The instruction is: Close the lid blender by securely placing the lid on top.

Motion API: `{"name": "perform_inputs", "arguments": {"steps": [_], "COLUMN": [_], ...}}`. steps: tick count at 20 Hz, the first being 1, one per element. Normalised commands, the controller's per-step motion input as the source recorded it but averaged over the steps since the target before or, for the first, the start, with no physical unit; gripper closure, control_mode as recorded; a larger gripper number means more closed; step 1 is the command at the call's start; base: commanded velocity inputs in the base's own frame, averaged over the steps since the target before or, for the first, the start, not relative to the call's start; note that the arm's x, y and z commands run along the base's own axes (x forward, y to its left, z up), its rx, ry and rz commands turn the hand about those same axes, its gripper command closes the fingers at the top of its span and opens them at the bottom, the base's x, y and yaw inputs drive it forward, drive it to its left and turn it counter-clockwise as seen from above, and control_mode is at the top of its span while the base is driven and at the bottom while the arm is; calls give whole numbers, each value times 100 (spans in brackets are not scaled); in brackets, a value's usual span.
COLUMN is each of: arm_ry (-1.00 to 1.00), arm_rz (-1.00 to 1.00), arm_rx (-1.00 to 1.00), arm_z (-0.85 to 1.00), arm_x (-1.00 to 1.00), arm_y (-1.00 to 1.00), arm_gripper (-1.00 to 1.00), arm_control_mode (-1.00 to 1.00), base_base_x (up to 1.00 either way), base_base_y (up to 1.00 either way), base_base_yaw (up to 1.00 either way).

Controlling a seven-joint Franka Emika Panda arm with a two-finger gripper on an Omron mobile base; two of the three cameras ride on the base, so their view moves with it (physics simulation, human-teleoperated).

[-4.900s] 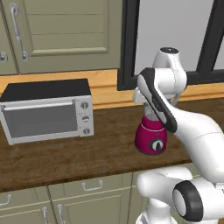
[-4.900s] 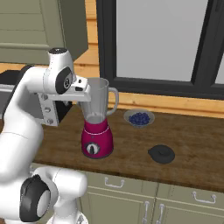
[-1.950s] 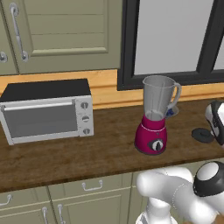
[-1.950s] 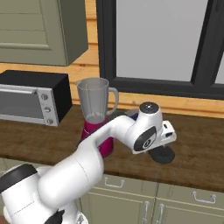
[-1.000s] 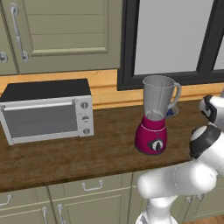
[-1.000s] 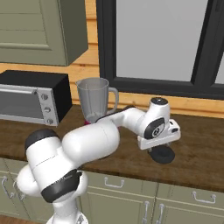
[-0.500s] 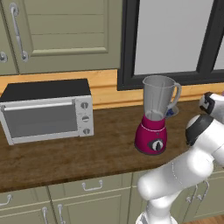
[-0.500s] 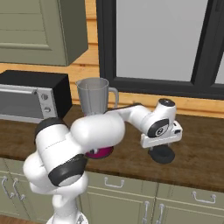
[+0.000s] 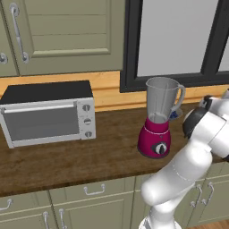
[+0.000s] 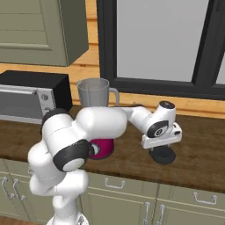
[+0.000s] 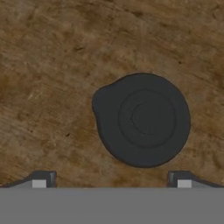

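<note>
Spanning the scene, the wooden surface (image 9: 67,161) carries a silver toaster oven (image 9: 49,114) at 9 o'clock, the lidless blender (image 9: 159,118) mid-scene, and the lid (image 11: 142,119) lying flat at 3 o'clock of the blender. Above the lid hover the fingers (image 11: 43,178), spread wide and holding nothing.

One blender (image 9: 157,126), one dark lid (image 11: 142,119), one toaster oven (image 9: 48,112) on one wooden counter (image 9: 67,156), and one window (image 10: 160,41).
</note>
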Motion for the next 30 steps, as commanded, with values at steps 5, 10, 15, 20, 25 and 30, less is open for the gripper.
{"name": "perform_inputs", "arguments": {"steps": [5, 10, 15, 20, 25, 30], "arm_ry": [1, 5, 10, 5, 2, 0], "arm_rz": [0, 0, 0, 0, 0, 0], "arm_rx": [0, -1, 0, 2, 8, 4], "arm_z": [-28, -14, -12, -8, -5, -6], "arm_x": [19, 19, 9, 0, 0, 1], "arm_y": [-7, -16, -25, -23, -5, 6], "arm_gripper": [-100, -100, -100, -100, -100, -100], "arm_control_mode": [-100, -100, -100, -100, -100, -100], "base_base_x": [0, 0, 0, 0, 0, 0], "base_base_y": [0, 0, 0, 0, 0, 0], "base_base_yaw": [0, 0, 0, 0, 0, 0]}}
